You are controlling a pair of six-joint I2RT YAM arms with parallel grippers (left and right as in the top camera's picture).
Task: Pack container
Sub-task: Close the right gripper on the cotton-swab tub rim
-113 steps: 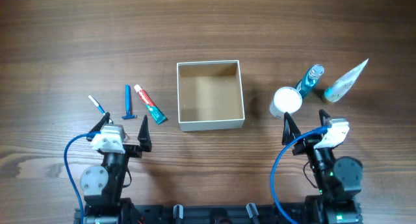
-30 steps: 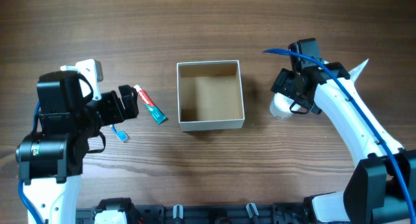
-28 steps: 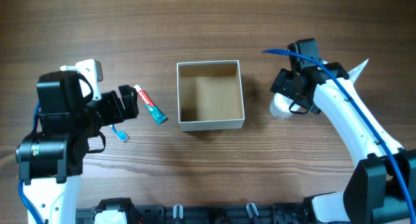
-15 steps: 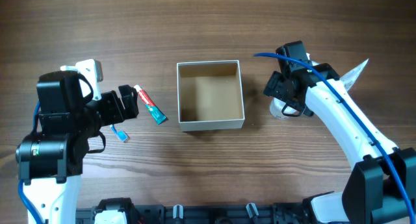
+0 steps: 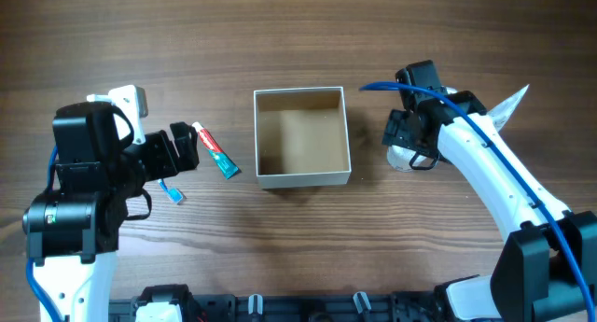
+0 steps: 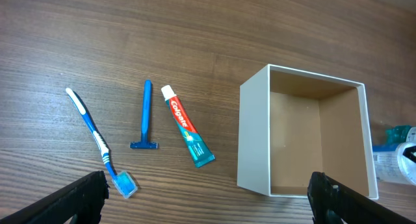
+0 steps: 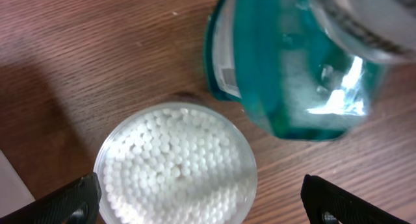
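Observation:
The container (image 5: pixel 301 177), a square white-walled box with a tan inside, sits empty at the table's middle; it also shows in the left wrist view (image 6: pixel 253 139). A toothpaste tube (image 5: pixel 215 150) (image 6: pixel 187 134), a blue razor (image 6: pixel 144 117) and a blue toothbrush (image 6: pixel 97 143) lie left of it. My left gripper (image 5: pixel 182 150) (image 6: pixel 208 204) is open and empty, raised above them. My right gripper (image 5: pixel 410 140) (image 7: pixel 201 201) is open, its fingers either side of the round white jar of cotton swabs (image 5: pixel 403 161) (image 7: pixel 175 165), not touching it.
A teal mouthwash bottle (image 7: pixel 292 74) lies right behind the jar, almost touching it. A white tube (image 5: pixel 510 102) lies further right, partly under my right arm. Only the toothbrush's capped head (image 5: pixel 172 191) shows overhead.
My right gripper has shifted slightly left and settled over the round jar. The left arm has risen, but all items on the left have not moved.

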